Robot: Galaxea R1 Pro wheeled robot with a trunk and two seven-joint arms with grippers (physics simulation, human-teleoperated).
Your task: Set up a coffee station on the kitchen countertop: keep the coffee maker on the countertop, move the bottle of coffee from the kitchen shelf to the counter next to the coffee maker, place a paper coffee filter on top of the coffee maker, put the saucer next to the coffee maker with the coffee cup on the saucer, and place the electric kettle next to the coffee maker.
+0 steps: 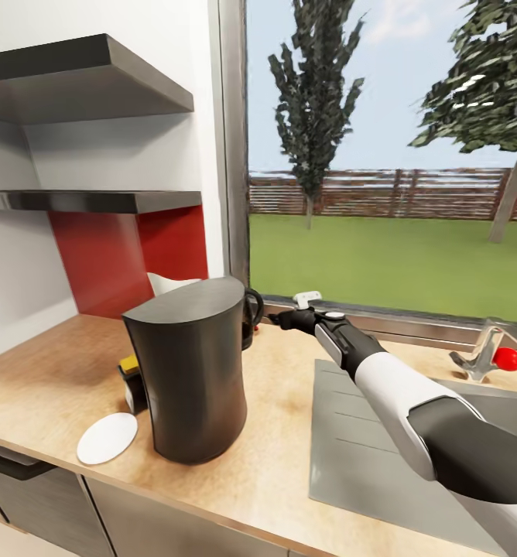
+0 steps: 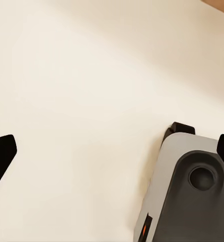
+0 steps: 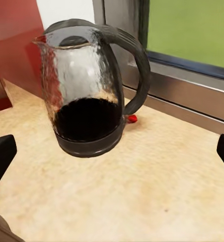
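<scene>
The dark grey coffee maker (image 1: 189, 371) stands on the wooden countertop (image 1: 282, 456). A white saucer (image 1: 107, 438) lies flat at its front left. Behind it, by the window, is the glass electric kettle (image 3: 86, 91), whose black handle (image 1: 252, 309) peeks out past the coffee maker. My right gripper (image 1: 285, 319) is open just short of the kettle's handle side, its black fingertips (image 3: 1, 156) apart and holding nothing. My left gripper (image 2: 112, 151) hangs open over a pale floor. A small dark object with a yellow top (image 1: 131, 379) sits half hidden beside the coffee maker.
A white object (image 1: 168, 282) shows behind the coffee maker against the red backsplash. Two grey wall shelves (image 1: 96, 199) hang at upper left. A grey sink (image 1: 382, 441) and a faucet with a red knob (image 1: 508, 358) lie to the right. The window sill runs behind the kettle.
</scene>
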